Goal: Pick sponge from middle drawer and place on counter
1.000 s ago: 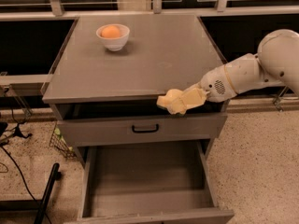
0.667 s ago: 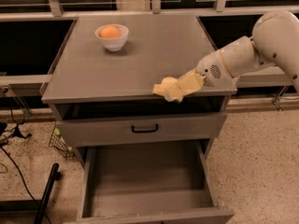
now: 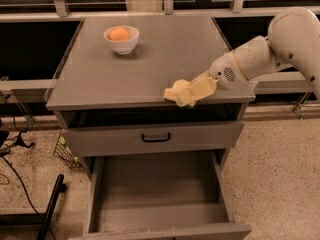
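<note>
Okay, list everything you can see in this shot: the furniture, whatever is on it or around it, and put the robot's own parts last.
counter: one, grey, top slab of the cabinet
bowl: one, white, back left of the counter
round fruit: one, orange, inside the bowl
sponge: one, pale yellow, in the gripper at the counter's front edge, right of centre
drawer front: one, grey with a black handle, just under the counter
middle drawer: one, grey, pulled open below, nothing in it
wire basket: one, dark, on the floor left of the cabinet
cables: a few, black, floor at far left
arm: one, white, reaching in from the right
gripper: one, pale yellow pads, shut on the sponge
</note>
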### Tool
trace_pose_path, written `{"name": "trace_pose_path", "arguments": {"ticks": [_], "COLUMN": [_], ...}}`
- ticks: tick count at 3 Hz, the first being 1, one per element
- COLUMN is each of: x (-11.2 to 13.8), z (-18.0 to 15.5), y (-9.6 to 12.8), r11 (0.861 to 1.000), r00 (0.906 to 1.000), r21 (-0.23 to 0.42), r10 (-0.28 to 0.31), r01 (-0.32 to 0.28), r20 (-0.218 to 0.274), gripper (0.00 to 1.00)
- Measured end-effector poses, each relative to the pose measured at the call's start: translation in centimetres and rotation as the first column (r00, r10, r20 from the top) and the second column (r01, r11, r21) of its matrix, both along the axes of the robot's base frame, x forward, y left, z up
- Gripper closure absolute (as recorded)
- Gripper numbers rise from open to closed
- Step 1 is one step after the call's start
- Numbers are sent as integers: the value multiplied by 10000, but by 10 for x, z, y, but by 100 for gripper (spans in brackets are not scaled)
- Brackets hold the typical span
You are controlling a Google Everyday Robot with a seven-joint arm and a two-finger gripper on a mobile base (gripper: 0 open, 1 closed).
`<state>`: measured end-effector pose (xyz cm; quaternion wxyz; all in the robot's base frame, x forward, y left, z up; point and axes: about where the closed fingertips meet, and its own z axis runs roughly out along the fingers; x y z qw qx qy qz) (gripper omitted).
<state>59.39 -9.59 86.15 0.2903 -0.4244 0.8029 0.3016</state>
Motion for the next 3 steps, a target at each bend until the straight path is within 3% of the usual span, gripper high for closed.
{"name": "trace_pose_path", "arguments": {"ticks": [3], "x": [33], "z": [7], "y": [3], "r11": [9965], "r00": [9880], "r21": [-789], "r10": [380], "r01": [-264], "r20": [1496], "gripper": [100]}}
